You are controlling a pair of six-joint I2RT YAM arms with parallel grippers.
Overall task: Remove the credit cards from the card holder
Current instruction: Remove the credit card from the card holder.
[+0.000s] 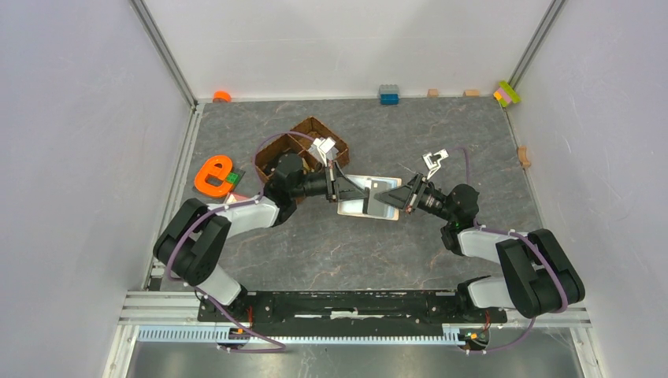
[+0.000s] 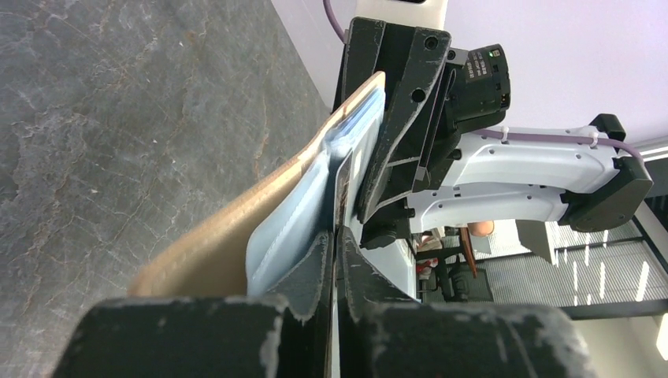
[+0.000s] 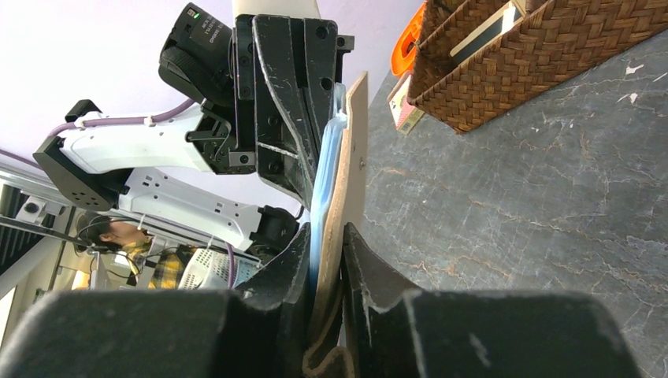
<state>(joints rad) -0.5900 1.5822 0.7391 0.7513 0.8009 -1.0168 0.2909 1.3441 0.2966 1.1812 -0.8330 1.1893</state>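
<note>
Now, your left gripper (image 1: 346, 190) is closed on a thin card in the beige-tan folding card holder (image 1: 364, 206), and your right gripper (image 1: 391, 197) pinches the holder itself, over the grey marbled table (image 1: 354, 252) near the brown wicker basket (image 1: 293, 130).

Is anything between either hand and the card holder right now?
Yes, a thin card in the left hand's grip. The left hand pinches the card in the card holder and the right hand pinches the holder itself; the basket sits off to the side.
</note>
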